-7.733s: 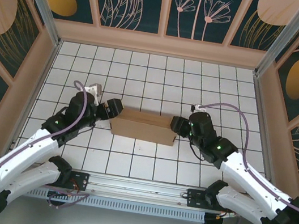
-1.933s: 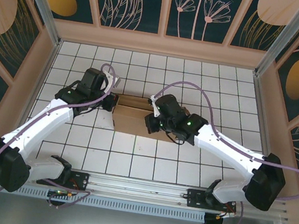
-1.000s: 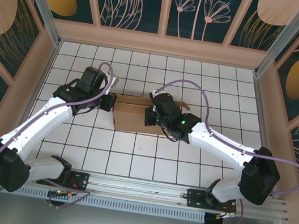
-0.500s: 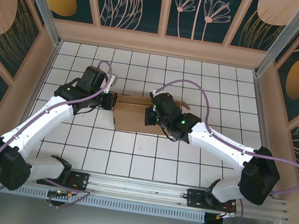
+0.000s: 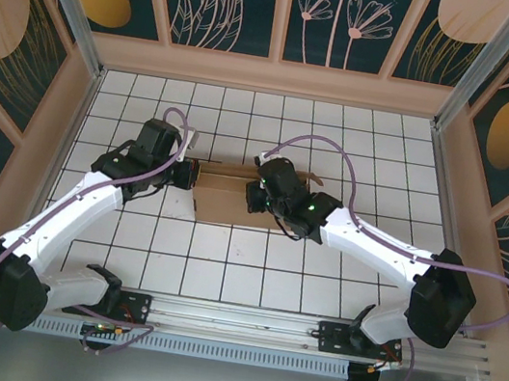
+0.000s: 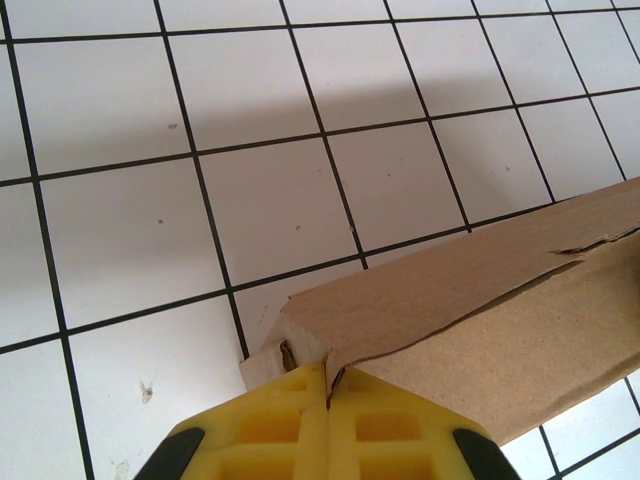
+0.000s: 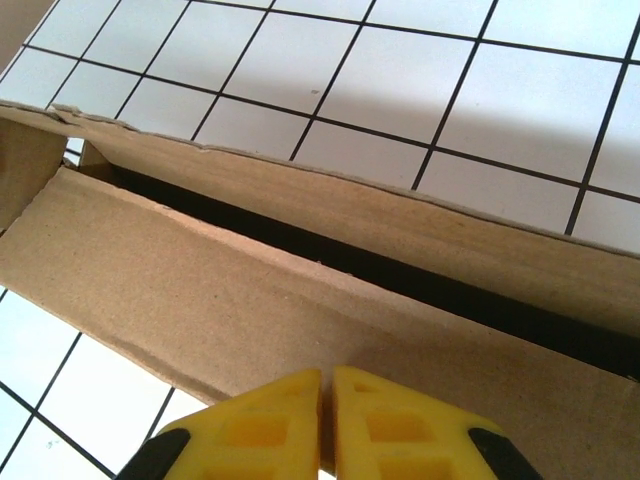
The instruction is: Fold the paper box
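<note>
The paper box is plain brown cardboard, lying half-formed mid-table with its long side walls raised. My left gripper sits at the box's left end. In the left wrist view its yellow fingers are shut, and a thin cardboard edge at the box corner is pinched in their seam. My right gripper hovers over the middle of the box. In the right wrist view its tips stand a narrow slit apart above the near cardboard panel. A dark gap runs between that panel and the far wall.
The table is white tile with a black grid, walled by patterned panels on three sides. A raised flap sticks up at the box's right rear. Both arms reach inward from the near edge.
My right gripper's fingers have parted slightly. The left gripper has edged a little along the box's left end, now pinching. The box has barely moved.
</note>
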### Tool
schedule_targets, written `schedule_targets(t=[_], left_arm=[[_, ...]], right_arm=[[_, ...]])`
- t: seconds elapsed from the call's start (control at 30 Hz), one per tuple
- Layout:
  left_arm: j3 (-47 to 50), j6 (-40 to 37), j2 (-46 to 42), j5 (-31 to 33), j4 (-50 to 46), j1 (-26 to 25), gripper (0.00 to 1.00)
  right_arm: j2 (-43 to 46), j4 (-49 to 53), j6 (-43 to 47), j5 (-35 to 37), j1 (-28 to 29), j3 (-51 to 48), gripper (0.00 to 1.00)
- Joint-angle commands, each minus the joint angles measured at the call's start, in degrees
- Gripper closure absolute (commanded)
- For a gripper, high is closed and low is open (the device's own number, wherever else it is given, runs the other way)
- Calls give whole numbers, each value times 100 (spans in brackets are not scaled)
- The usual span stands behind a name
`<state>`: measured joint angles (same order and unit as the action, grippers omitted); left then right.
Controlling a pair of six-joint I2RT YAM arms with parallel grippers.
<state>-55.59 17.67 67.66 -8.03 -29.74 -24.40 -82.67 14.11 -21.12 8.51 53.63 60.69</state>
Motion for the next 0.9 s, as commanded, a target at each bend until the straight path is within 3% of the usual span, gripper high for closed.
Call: schedule_targets(t=[0.0,0.2,0.37,0.43,0.53,0.63,0.73,0.87], left_arm=[[236,-7,35,7,-645,-65,100],[301,100,116,-6,-474,-73,100],[230,124,37,31,-451,-71,100],[240,141,21,4,-423,-80,100],[242,123,-35,23,-420,-98,100],[205,71,-112,110,-449,-108,100],[172,18,-131,178,-448,-108,100],[201,1,-125,112,-412,-106,100]], right_arm=[[-2,574,215,-57,7,95,85],[527,996,1028,-333,-130,756,73],[1601,887,2423,-568,-1228,503,74],[2089,635,3672,-740,-1742,83,75],[2689,53,5581,-1629,-2510,-739,76],[2735,98,6795,-3646,-3709,-966,74],[2379,246,7527,-4135,-3967,-938,68],[1525,913,7801,-4522,-4060,-420,66]])
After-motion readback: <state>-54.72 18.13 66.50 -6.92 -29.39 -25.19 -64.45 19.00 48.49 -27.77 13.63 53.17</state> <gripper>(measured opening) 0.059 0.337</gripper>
